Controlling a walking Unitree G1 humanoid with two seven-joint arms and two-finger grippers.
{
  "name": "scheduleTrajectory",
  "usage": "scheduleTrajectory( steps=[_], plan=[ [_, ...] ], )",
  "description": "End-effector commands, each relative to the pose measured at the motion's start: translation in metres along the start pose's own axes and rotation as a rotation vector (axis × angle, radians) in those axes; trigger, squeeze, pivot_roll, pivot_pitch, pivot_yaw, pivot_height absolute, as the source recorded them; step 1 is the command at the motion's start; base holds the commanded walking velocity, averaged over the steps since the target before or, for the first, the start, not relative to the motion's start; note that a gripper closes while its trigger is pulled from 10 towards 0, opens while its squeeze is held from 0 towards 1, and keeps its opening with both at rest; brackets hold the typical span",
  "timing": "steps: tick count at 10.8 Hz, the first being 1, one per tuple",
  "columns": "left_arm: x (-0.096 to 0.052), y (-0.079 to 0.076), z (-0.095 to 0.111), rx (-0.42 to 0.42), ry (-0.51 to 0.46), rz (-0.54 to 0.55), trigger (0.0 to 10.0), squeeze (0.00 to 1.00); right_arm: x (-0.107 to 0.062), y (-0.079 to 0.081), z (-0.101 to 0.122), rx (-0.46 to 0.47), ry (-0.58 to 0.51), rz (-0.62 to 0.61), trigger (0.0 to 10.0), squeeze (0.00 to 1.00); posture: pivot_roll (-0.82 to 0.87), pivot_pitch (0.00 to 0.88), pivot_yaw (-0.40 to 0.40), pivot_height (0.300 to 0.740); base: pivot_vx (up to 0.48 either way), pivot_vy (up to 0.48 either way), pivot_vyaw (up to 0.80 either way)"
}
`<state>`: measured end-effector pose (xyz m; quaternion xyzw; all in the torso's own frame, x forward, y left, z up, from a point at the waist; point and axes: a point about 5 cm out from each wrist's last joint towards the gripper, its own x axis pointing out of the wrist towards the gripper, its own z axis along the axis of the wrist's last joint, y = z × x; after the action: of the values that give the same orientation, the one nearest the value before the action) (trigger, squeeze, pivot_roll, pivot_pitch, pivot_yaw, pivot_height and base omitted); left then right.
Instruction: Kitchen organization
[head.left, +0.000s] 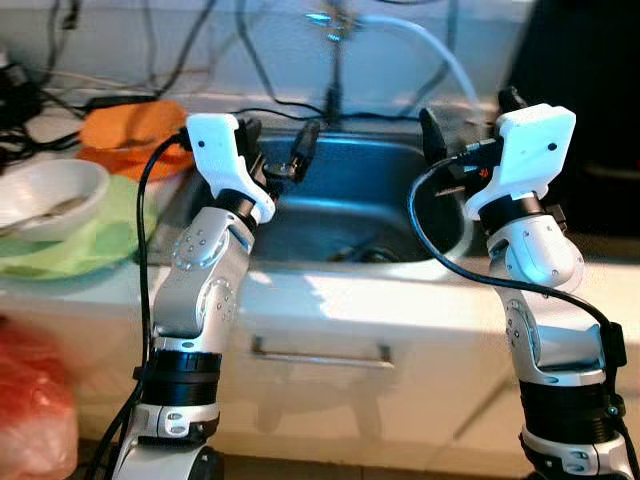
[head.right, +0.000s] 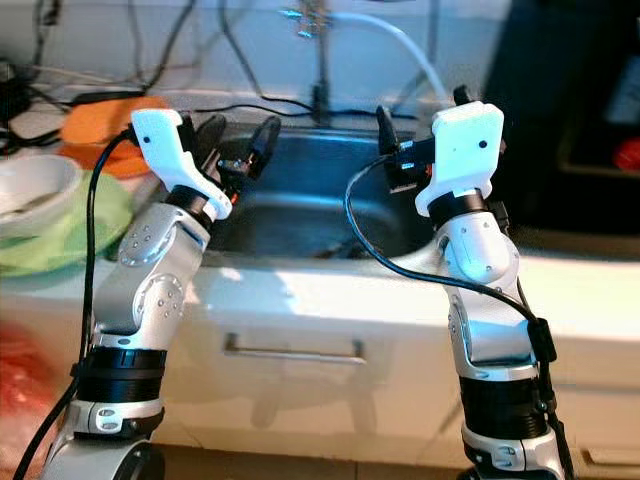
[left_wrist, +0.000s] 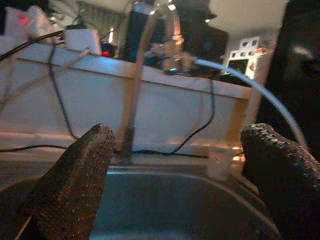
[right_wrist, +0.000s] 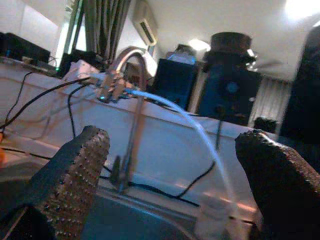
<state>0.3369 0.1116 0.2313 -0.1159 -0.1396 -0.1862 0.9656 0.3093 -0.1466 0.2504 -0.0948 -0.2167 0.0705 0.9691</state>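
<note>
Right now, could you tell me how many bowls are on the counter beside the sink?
1: a white bowl with a utensil in it sits on the green cloth left of the steel sink. Others may lie outside the frame.

- No text, label, brand, number or sign can be read in any view.
- The white appliance panel (left_wrist: 243, 60) behind the sink, in the left wrist view, carries dark buttons or markings, but they are too small and blurred to read.
</note>
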Motion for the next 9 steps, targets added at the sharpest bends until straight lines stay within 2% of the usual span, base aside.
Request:
scheduleTrajectory(
  steps=[1, 4, 7, 9],
  plan=[
    [0.0009, 0.0009, -0.0006, 0.002, 0.009, 0.011, 10.0, 0.0, 0.0005, -0.0002, 0.0001, 0.008, 0.0, 0.001, 10.0, 0.0, 0.02, 0.002, 0.011, 0.74, 0.0, 0.0, 0.0],
    [0.0017, 0.001, -0.0021, -0.01, 0.02, 0.022, 10.0, 0.0, 0.0007, 0.0002, -0.0007, 0.008, 0.004, 0.006, 10.0, 0.0, 0.02, 0.001, 0.009, 0.74, 0.0, 0.0, 0.0],
    [0.0026, 0.0023, -0.0014, -0.009, 0.021, 0.027, 10.0, 0.0, 0.0014, 0.0011, 0.0014, 0.01, -0.005, 0.006, 10.0, 0.0, 0.02, 0.0, 0.011, 0.74, 0.0, 0.316, 0.0],
    [0.003, 0.003, -0.0016, -0.006, 0.023, 0.028, 10.0, 0.0, 0.0012, 0.0016, 0.0019, 0.011, -0.007, 0.006, 10.0, 0.0, 0.02, 0.0, 0.014, 0.74, 0.0, 0.48, 0.0]
  ],
)
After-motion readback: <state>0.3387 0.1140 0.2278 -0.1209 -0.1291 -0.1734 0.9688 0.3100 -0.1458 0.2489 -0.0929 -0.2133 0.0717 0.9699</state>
